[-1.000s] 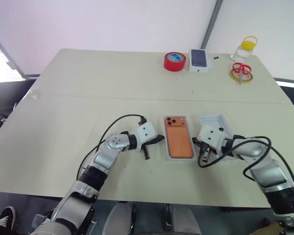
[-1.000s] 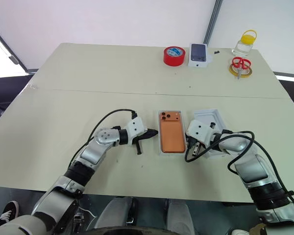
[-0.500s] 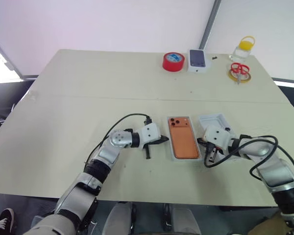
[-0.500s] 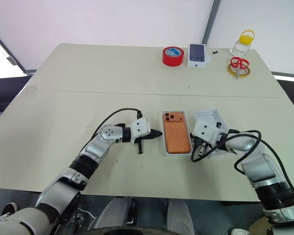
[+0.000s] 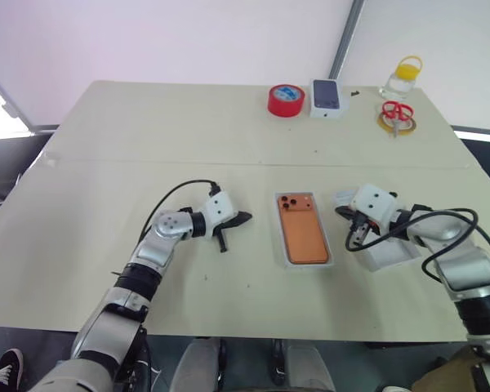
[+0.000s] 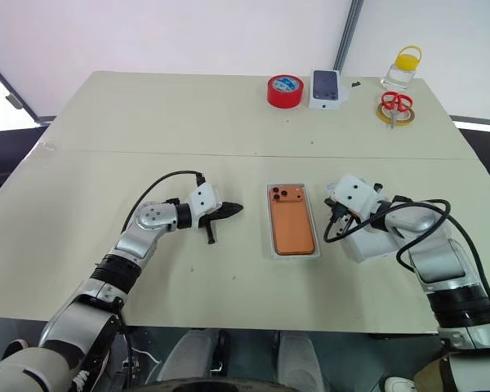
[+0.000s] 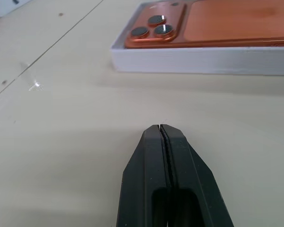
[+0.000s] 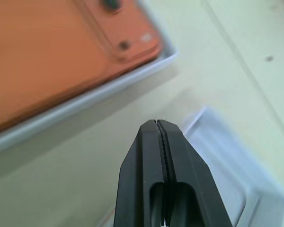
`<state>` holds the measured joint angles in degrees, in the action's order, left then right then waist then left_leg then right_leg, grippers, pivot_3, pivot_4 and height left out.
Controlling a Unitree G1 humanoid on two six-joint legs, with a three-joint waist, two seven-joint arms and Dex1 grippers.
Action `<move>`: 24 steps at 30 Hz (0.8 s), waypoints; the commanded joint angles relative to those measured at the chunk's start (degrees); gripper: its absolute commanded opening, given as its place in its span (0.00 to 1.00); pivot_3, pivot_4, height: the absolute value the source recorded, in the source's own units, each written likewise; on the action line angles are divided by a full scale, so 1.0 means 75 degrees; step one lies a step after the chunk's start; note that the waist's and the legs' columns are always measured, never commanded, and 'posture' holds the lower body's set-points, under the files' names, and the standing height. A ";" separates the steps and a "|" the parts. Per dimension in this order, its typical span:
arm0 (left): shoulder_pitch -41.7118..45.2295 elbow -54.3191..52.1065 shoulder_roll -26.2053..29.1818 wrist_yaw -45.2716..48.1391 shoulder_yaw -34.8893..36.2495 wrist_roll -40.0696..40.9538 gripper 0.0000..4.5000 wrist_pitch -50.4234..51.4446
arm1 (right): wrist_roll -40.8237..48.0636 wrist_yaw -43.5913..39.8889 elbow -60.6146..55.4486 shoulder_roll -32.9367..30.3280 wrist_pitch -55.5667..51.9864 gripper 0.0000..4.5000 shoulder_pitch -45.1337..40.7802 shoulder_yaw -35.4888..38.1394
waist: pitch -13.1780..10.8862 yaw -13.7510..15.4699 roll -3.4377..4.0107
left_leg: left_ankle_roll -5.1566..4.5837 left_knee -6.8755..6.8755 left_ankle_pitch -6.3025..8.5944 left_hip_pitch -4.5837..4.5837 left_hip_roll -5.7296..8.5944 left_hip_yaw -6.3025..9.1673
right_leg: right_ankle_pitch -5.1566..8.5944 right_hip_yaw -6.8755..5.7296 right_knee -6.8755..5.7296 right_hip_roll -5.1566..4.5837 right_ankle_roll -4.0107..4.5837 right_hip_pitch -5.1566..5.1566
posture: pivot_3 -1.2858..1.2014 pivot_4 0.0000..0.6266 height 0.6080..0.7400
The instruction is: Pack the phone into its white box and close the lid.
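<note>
Beige table [image 5: 147, 131] beneath a pale tent wall, carrying two robot hands and the task's things. Left hand [image 5: 243, 218]: two black fingers pressed together, clenched on nothing, tips hovering over bare table and pointing toward the box. Right hand [image 5: 350, 238]: fingers likewise clenched and empty, pointing down and toward the box from the other side, above the near edge of the lid.

Between the two hands lies one shallow white rectangular box [image 5: 304, 263], and inside it one slim orange phone [image 5: 301, 231], back up, its cluster of three dark lenses [image 7: 154, 32] at the far corner nearer the left hand. In the left wrist view the phone sits flush within the white rim, with a strip of bare table between fingertips and box wall. The left hand stands apart from the box; the right hand is just beside its other long edge.

One all-white open lid [image 6: 374, 245] with a raised rim rests on the table just right of the box, inside upward, partly under the right hand and its cable.

Along the far edge, well apart from both hands: one red roll of tape [image 5: 286, 100], one small white box printed with a dark phone picture [image 5: 327, 97], one clear jar with a yellow lid [image 5: 402, 79], and one pair of red-handled scissors [image 5: 393, 113] lying on a yellow tape ring.
</note>
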<state>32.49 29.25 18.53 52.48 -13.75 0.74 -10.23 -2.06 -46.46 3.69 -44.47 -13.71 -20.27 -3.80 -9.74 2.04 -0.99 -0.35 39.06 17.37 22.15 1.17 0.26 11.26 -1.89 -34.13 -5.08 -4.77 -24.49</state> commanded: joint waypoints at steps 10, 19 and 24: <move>-0.0660 -0.1727 0.0652 0.0264 0.0845 0.1059 0.01 0.1263 | -0.0498 0.0362 0.1334 -0.0104 0.0821 0.00 -0.0725 -0.0027 | -0.0001 0.0003 0.0002 | 0.0000 0.0011 0.0000 0.0009 0.0005 0.0000 | 0.0007 0.0003 0.0000 -0.0006 0.0019 0.0000 | 0.52 0.24 1.00; -0.1163 -0.3208 0.1442 0.1295 0.1806 0.3003 0.61 0.3316 | 0.0295 -0.0555 -0.1140 -0.0994 -0.1035 0.73 0.0773 0.0759 | -0.0008 0.0005 0.0013 | -0.0001 0.0012 0.0000 0.0018 0.0003 0.0002 | 0.0009 0.0003 0.0003 -0.0007 0.0022 -0.0004 | 0.52 0.24 1.00; -0.1949 -0.4325 0.1935 0.2008 0.1877 0.3323 0.99 0.2943 | 0.0811 -0.0170 -0.1990 -0.0846 -0.2629 0.74 0.0708 0.1318 | -0.0012 -0.0087 0.0022 | 0.0000 0.0013 0.0000 0.0012 -0.0001 -0.0001 | 0.0014 0.0005 -0.0002 -0.0006 0.0029 -0.0005 | 0.52 0.24 1.00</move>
<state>18.19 -0.21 32.65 66.15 -0.67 24.44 14.04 2.04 -49.15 -7.79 -51.21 -29.92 -13.36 3.38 -9.84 1.39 -0.82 -0.36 39.16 17.37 22.24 1.15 0.25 11.36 -1.86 -34.14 -5.12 -4.52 -24.53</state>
